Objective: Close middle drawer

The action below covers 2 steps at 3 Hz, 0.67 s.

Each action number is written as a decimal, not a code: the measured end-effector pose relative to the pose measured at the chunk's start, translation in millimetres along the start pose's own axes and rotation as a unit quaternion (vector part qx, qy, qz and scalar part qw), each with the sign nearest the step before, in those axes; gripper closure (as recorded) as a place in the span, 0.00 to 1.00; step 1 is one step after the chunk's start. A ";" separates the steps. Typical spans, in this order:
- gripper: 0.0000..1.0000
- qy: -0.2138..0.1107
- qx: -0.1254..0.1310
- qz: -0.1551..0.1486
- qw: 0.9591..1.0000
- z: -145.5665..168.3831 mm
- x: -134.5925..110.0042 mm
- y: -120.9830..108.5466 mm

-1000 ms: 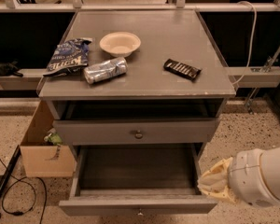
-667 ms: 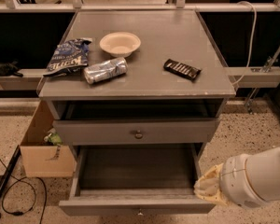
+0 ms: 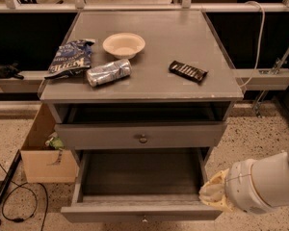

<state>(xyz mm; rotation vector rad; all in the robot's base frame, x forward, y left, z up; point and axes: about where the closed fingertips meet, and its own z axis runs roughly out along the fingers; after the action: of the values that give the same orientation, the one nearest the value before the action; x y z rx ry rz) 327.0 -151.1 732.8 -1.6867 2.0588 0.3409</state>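
1. The gripper (image 3: 213,196) is at the lower right of the frame, a cream-coloured end on a white arm that enters from the right edge.
2. Whether the gripper is released or clenched cannot be told; it holds nothing visible.
3. The middle drawer (image 3: 111,212) lies at the bottom centre, pulled far out of the cabinet, with its inside showing bare.
4. Its low front panel carries a small round knob (image 3: 144,219) at the bottom edge of the frame.
5. The gripper sits at the right front corner of the middle drawer, overlapping the right side wall. Contact cannot be confirmed.
6. The knob is well to the left of the gripper.
7. Above is a taller-fronted drawer (image 3: 183,136), standing slightly out.
8. The cabinet top (image 3: 183,37) carries a chip bag (image 3: 70,59), a bowl (image 3: 124,44), a crushed can (image 3: 108,72) and a chocolate bar (image 3: 188,71).
9. A cardboard box (image 3: 43,160) stands on the floor at the left.
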 end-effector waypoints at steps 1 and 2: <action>1.00 -0.003 -0.033 0.025 0.999 58.0 9.5 8.4; 1.00 -0.007 -0.043 0.046 0.998 90.2 23.6 12.4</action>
<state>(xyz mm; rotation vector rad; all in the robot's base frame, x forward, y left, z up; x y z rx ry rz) 328.4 -126.9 641.9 -1.6363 2.1436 0.4778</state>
